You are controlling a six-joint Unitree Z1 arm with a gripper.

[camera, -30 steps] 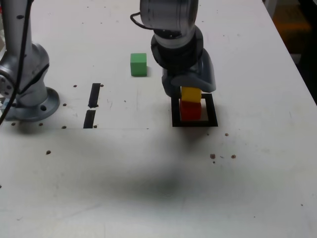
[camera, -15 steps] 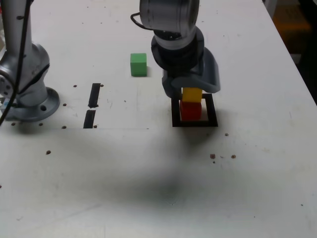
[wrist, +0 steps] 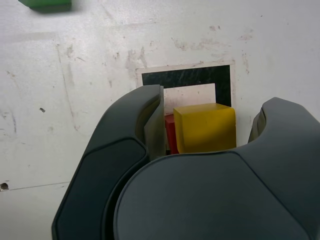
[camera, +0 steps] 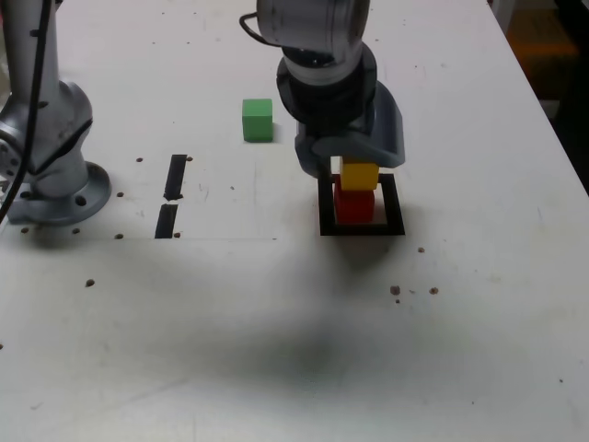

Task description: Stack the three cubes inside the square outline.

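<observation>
Two stacked cubes (yellow cube (wrist: pixel 205 127) topmost) between spread hand (wrist: pixel 205 131), jaws clear.

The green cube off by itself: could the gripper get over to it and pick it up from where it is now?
Probably yes. The green cube sits alone on bare table, nothing beside it. The gripper stands open around the yellow cube, gaps at both sides, so it looks free to lift away.

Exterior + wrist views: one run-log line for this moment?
gripper: open, straddling yellow cube | yellow cube: on red cube inside square outline | green cube: apart on table, unstacked
</observation>
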